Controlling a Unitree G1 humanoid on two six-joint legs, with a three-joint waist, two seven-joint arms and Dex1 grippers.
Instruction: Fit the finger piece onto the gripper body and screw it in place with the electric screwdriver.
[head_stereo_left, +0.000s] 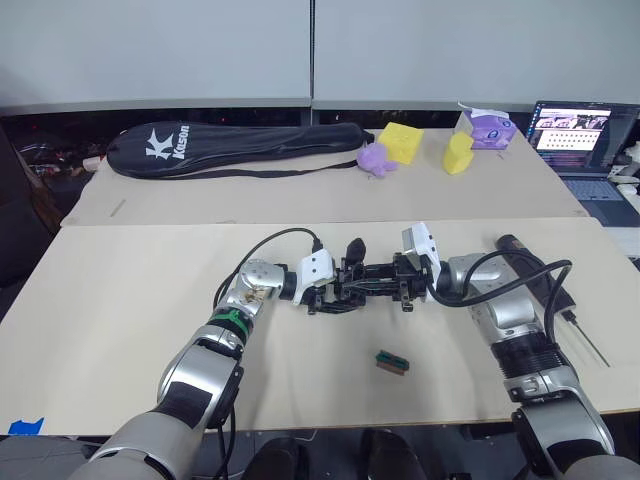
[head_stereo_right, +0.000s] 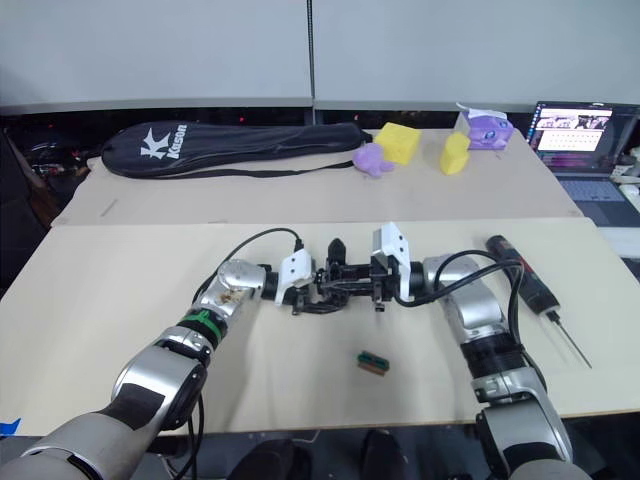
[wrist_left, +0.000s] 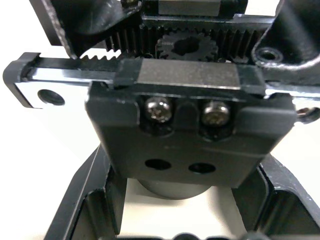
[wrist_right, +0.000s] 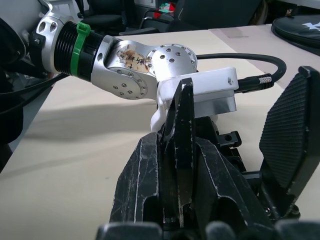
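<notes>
We see both grippers meet at the gripper body (head_stereo_left: 362, 280): the left gripper (head_stereo_left: 330, 295) clamps it, the right gripper (head_stereo_left: 400, 285) pinches the finger piece (wrist_right: 181, 145); the electric screwdriver (head_stereo_left: 535, 275) lies aside.

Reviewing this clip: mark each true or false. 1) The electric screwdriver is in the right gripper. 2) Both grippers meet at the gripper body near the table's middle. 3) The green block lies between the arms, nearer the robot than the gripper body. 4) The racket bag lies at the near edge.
1) False. The electric screwdriver lies on the table, beyond the right arm's outer side.
2) True. The left gripper and right gripper both meet the gripper body.
3) True. The green block sits there.
4) False. The racket bag lies at the far side.
</notes>
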